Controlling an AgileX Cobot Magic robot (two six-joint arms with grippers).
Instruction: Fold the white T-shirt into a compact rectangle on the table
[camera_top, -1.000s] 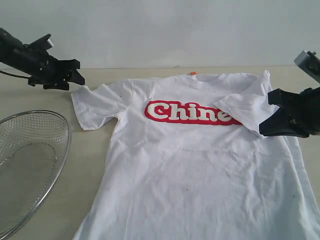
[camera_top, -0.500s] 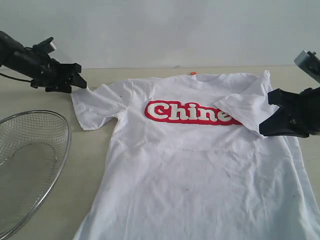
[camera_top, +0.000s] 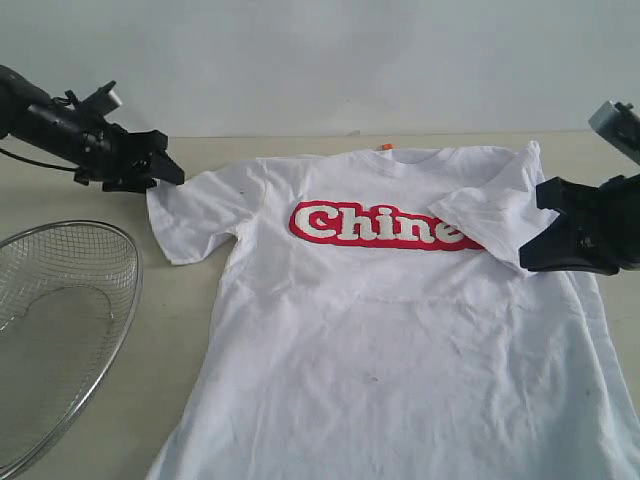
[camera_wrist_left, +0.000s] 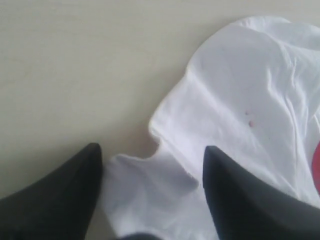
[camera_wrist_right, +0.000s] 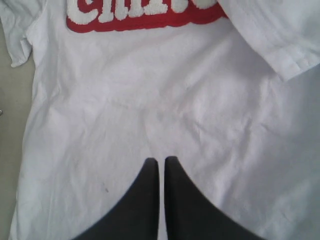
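The white T-shirt (camera_top: 390, 330) lies face up on the table (camera_top: 170, 320), its red chest banner (camera_top: 375, 225) showing. One sleeve (camera_top: 485, 215) is folded in over the end of the lettering. The other sleeve (camera_top: 190, 215) lies spread out flat. My left gripper (camera_top: 168, 172) is open at that sleeve's outer corner. In the left wrist view the sleeve's edge (camera_wrist_left: 150, 190) lies between the two fingers of the left gripper (camera_wrist_left: 152, 150), which do not pinch it. My right gripper (camera_top: 528, 262) is shut and holds nothing; it hovers over the shirt's body (camera_wrist_right: 160, 161).
A round wire-mesh basket (camera_top: 135, 270) sits at the table's left, close to the shirt's lower left side. A pale wall runs behind the table's far edge. Bare tabletop shows between basket and shirt.
My left gripper has moved right and slightly down until its open jaws straddle the sleeve's corner. The right arm has not moved, but that sleeve's outer end has shifted slightly right.
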